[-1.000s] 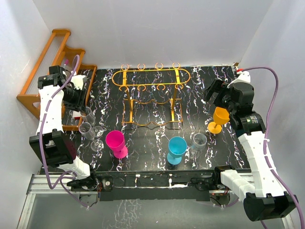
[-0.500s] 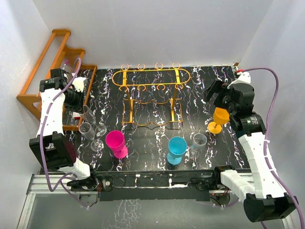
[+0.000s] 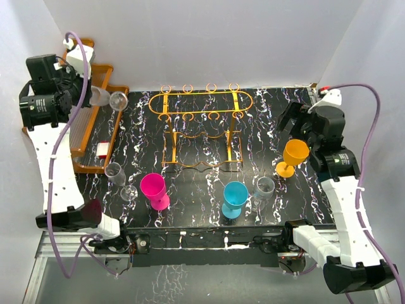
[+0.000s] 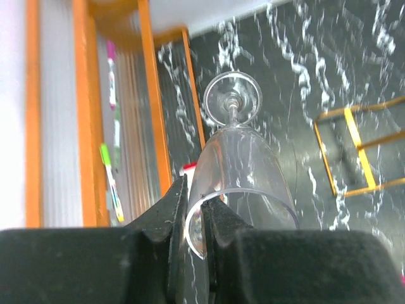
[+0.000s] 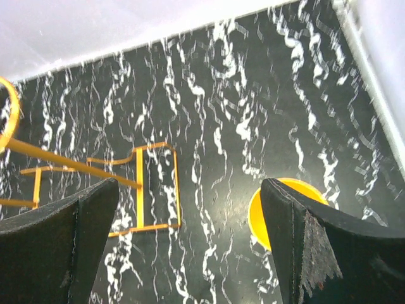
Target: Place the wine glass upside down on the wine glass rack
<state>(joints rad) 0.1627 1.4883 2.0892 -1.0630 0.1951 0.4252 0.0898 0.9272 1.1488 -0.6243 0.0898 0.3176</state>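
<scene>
Wine glass [image 3: 102,97]: clear, lifted off the desk [image 3: 266,126], nearer upright than level in the air over the far-left corner. Its round foot points down. Glass and rack are well apart; nothing hangs on the rack.

Left gripper [image 4: 193,212]: clenched on the bowl's rim. In the wrist view the rim wall passes between the two black fingers [image 4: 166,218], and the stem and foot stick out away from the camera.

Wine glass rack: orange-gold wire, standing at the middle of the far edge, oval top frame with ring loops, wavy bars lower down.

Wooden rack [image 3: 81,130]: brown, stepped, along the left edge, below and beside the raised glass. A small red-and-white item [image 3: 102,149] lies on its near part; I cannot tell what it is.

Right gripper [image 5: 188,196]: released, jaws spread wide, holding nothing, up above the right side of the desk. The orange glass [image 3: 293,156] stands upright just below it, untouched.

Near edge, left to right:
- second clear glass [image 3: 118,175], upright
- magenta glass [image 3: 154,189], upright
- cyan glass [image 3: 235,196], upright
- small grey glass [image 3: 264,187], just beside the cyan one
</scene>
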